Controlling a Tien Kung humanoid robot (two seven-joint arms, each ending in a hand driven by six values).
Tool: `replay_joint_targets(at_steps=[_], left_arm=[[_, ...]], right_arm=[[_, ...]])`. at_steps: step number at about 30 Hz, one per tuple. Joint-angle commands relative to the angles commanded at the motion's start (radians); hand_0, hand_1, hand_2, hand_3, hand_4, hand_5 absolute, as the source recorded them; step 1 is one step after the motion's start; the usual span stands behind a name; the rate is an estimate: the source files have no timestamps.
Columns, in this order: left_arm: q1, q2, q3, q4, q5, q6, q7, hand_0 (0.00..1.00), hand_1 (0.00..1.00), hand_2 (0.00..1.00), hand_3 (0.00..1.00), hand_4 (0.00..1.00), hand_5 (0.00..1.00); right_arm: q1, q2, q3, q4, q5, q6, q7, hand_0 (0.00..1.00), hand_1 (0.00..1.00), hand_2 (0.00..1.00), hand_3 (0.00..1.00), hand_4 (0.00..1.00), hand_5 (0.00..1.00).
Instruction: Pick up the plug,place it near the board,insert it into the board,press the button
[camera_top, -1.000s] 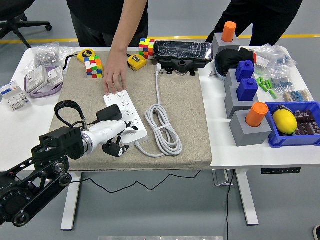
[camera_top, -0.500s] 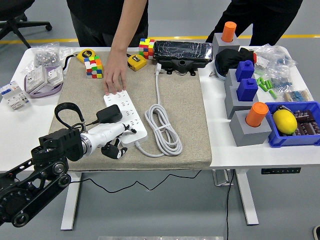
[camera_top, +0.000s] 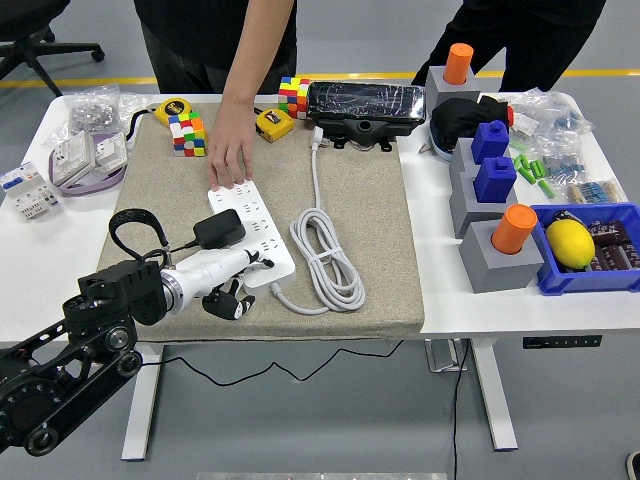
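Left arm has retreated slightly toward the near-left. White rectangular power strip (camera_top: 248, 230), long axis running away, steadied by a person's hand (camera_top: 230, 150). Black plug (camera_top: 218, 229) on its left edge; left hand (camera_top: 228, 276) just near of it, fingers curled, seemingly holding nothing.

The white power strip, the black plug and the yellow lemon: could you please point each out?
white power strip (camera_top: 262, 225), head view, middle of its top face
black plug (camera_top: 218, 229), head view, its body
yellow lemon (camera_top: 570, 243), head view, its centre
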Motion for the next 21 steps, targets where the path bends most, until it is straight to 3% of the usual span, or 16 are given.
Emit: replay_joint_targets(at_steps=[21], left_arm=[[-0.010,0.006,0.002,-0.002,0.007,-0.001,-0.001,0.171,0.013,0.132,0.852,0.518,0.002]], right_arm=[[0.006,-0.001,0.000,0.000,0.002,-0.001,0.000,0.822,0.793,0.774,0.795,0.998,0.998]])
